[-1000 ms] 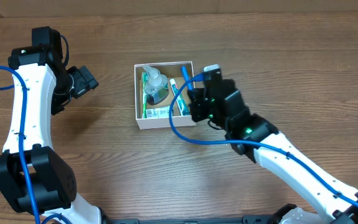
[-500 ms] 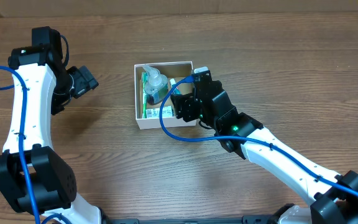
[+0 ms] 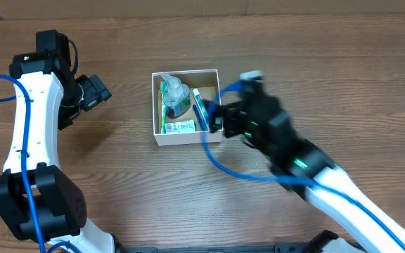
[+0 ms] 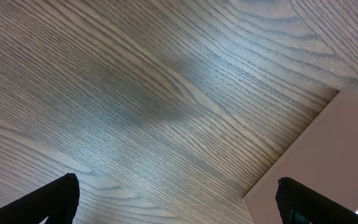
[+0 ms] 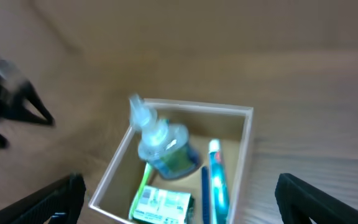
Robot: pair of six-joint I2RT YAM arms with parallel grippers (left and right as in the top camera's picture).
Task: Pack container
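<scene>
My right gripper point(image 5: 179, 186), jaws spread wide and empty, hangs at the right edge of the container point(image 5: 246, 140), in which the clear bottle point(image 5: 166, 149) stands upright.

Overhead, the light was even and fairly bright, with only soft shadows beside the arms. The right arm point(image 3: 280, 140) was smeared with blur toward 4 o'clock. The left wrist view was sharp, the counter point(image 4: 166, 93) grain crisp, with a pale sheen near 1 o'clock. The right wrist view was dim and blurred throughout, the container point(image 5: 197, 106) soft-edged.
</scene>
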